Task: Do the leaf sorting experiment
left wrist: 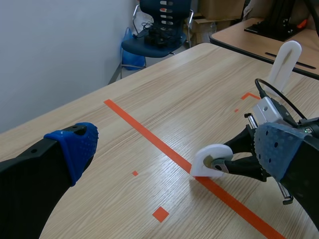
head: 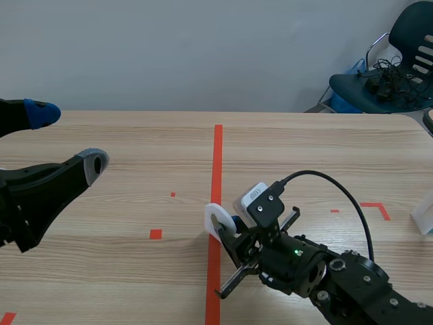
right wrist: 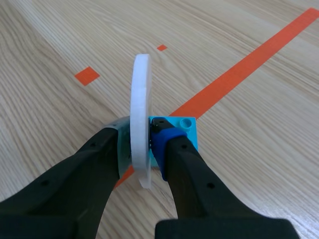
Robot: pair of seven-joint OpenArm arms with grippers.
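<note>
Thin white rounded plastic plate (right wrist: 141,99), clamped upright on edge between the pads of the right gripper (right wrist: 142,152), over the central orange tape line (right wrist: 239,64). It appears light, stiff and smooth, so a hold across its flat faces suits it. The left gripper (left wrist: 177,149) hovers spread wide and empty, well apart.

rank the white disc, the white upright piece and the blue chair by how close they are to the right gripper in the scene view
1. white disc: clamped in the right gripper, near the middle of the table.
2. white upright piece: at the table's right edge.
3. blue chair: off the table, beyond its far right corner.
</note>
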